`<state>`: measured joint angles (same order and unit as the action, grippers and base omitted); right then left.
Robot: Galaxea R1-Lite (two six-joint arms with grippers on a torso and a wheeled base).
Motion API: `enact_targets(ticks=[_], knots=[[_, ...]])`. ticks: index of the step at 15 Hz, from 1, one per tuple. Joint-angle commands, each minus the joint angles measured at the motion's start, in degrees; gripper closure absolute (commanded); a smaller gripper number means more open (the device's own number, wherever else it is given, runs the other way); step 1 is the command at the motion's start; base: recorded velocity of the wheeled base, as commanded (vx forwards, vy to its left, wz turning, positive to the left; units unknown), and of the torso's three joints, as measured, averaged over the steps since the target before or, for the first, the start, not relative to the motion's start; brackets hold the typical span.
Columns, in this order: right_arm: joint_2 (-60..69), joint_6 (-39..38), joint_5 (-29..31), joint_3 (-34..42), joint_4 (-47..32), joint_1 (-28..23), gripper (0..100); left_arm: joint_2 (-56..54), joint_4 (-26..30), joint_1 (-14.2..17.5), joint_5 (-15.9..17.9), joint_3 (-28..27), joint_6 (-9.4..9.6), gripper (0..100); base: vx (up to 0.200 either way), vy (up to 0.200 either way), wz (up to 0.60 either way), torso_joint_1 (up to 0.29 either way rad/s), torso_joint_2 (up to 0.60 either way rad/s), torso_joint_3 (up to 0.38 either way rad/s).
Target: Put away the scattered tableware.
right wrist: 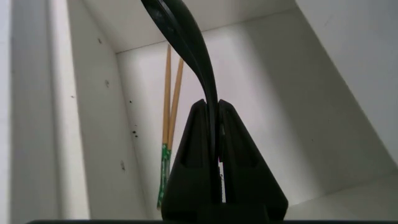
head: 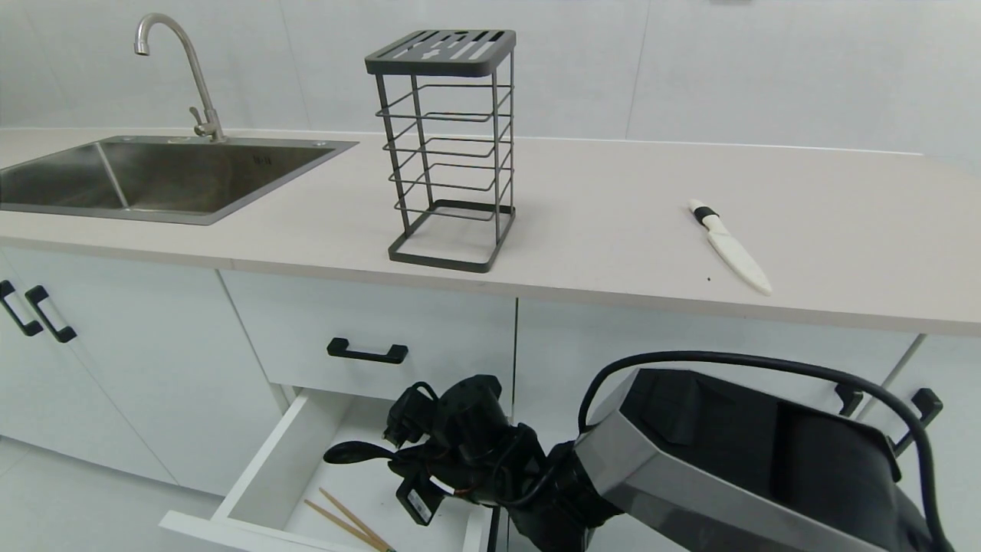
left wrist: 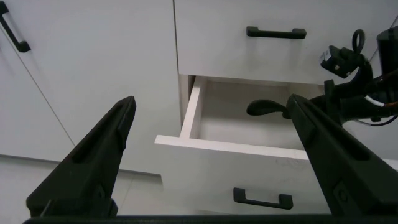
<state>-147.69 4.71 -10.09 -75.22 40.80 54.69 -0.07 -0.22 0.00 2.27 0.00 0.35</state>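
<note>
- A white pull-out drawer (head: 264, 468) stood open at the lower centre of the head view, below a shut drawer front with a black bar handle (head: 368, 352).
- Inside it, a pair of light wooden chopsticks (head: 349, 523) with green-marked ends lay side by side on the drawer floor, toward the front edge.
- The right gripper (head: 402, 458) hung over the open drawer with its fingers pressed tight on the handle of a glossy black spoon (head: 352, 453).
- The spoon's bowl pointed toward the left of the frame and seemed to sit clear of the drawer floor, though the angle left that uncertain.
- The left gripper (left wrist: 211, 102) faced the drawer from outside, its jaws spread wide and holding nothing.
- On the pale beige countertop (head: 613, 207), a dark metal wire rack (head: 448, 153) with a slotted top stood upright at the upper centre.
- A white knife (head: 728, 245) with a black band near the handle end lay flat at the right of the counter, well apart from the rack.
- A stainless steel sink (head: 153, 176) with a curved faucet (head: 184, 73) was set into the counter at the upper left.
- White cabinet doors (head: 130, 368) with black handles ran below the counter, and a white tiled wall (head: 690, 61) rose behind it.
</note>
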Motion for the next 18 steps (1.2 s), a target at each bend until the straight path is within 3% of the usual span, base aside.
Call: enact_targets(ticks=[1,7,18], knots=[[-2.60,-0.05,-0.01,-1.86,-0.46,-0.11,100,0.07,-0.04,0.00,0.02,0.00,0.00,0,0.000,0.000,0.00,0.000,0.00,0.000],[-4.89,-0.31,0.07,-4.59,-1.43,-0.11,100,0.07,-0.04,0.00,0.02,0.00,0.00,0,0.000,0.000,0.00,0.000,0.00,0.000],[-4.98,0.04,2.18,-12.32,-17.51,1.30,100,0.07,-0.04,0.00,0.02,0.00,0.00,0,0.000,0.000,0.00,0.000,0.00,0.000]])
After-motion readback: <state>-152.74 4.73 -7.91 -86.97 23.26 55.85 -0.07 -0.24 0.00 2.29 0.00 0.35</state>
